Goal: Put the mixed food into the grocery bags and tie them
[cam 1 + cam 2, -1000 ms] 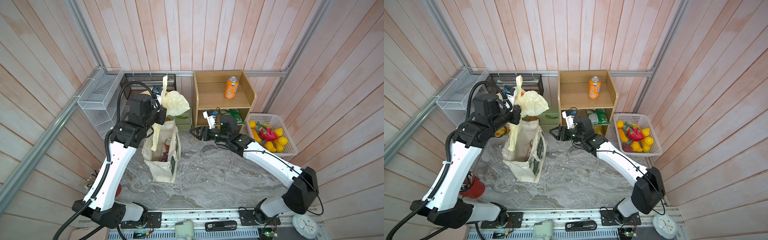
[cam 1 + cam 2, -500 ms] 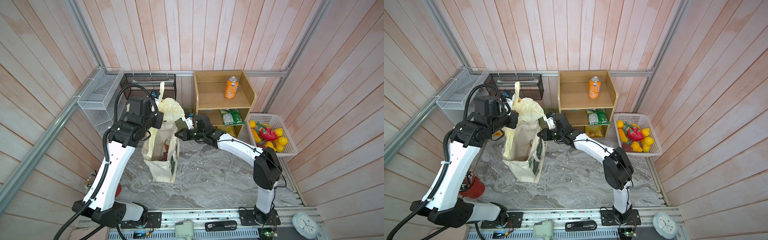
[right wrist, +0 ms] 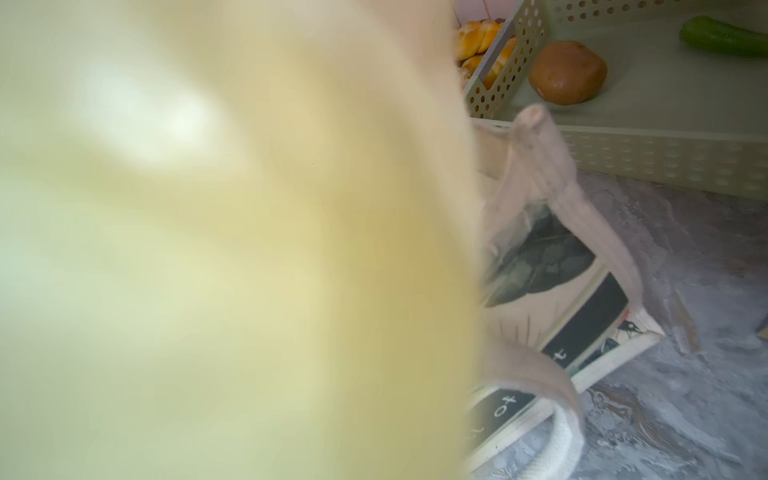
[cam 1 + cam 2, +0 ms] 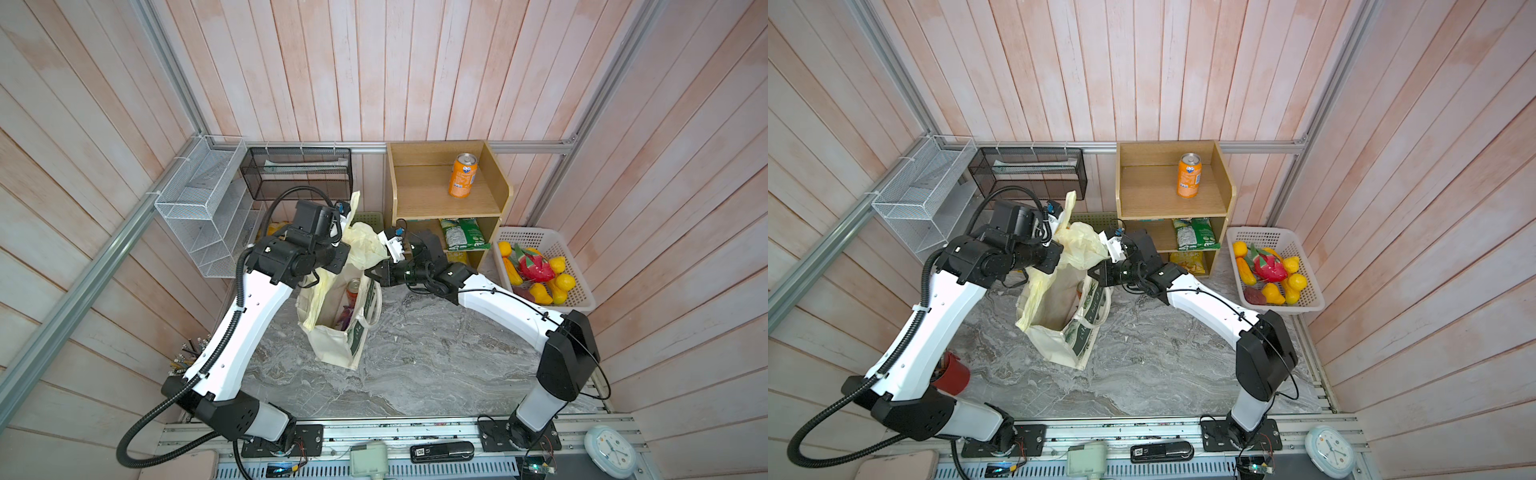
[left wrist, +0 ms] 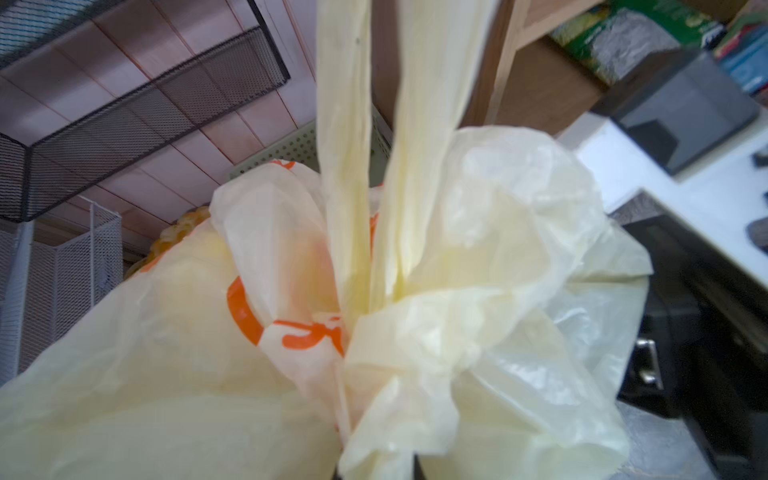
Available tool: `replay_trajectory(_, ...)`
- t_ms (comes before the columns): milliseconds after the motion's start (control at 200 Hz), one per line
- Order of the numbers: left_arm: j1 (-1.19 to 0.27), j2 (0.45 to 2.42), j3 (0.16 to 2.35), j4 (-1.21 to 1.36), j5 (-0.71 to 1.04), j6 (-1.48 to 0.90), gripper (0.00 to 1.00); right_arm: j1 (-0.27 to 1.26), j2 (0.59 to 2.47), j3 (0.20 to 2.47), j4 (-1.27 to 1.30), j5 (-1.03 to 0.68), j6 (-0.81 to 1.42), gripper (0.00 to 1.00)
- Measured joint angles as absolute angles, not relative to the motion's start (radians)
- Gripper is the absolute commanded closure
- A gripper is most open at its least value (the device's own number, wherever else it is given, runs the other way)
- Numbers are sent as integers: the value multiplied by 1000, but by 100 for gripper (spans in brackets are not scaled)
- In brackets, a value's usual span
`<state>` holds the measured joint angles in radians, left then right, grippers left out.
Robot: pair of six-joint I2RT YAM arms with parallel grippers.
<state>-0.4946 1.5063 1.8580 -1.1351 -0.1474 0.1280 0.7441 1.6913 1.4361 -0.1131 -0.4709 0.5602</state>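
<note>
The canvas tote (image 4: 336, 349) stands open; inside it, toward its far end, sits the red soda can (image 4: 353, 286); above that far end hangs the plastic bag (image 4: 365, 245), bunched at the neck and pinched by the closed left gripper (image 4: 345, 254); just right of the tote's mouth the right gripper (image 4: 374, 274) is closed too, perhaps on a fold of film, its wrist view being blurred. The film looks light, limp, slippery and easily torn; it is better taken by the twisted handle strips (image 5: 345, 124) than by the belly.
</note>
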Motion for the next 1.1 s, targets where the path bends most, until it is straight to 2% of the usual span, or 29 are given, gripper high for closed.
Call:
replay_trajectory(255, -544, 1599, 1784, -1164, -144, 128, 100, 706, 1615, 1338, -104, -464, 554, 100)
replay_trajectory(600, -567, 1826, 1652, -1076, 29, 119, 100, 690, 1559, 1267, -117, -405, 547, 100)
replay_trajectory(975, -568, 1893, 1541, -941, 175, 123, 100, 680, 1542, 1242, -134, -380, 546, 100)
replay_trajectory(1100, -564, 1878, 1527, -916, 175, 109, 71, 679, 1542, 1242, -131, -376, 546, 100)
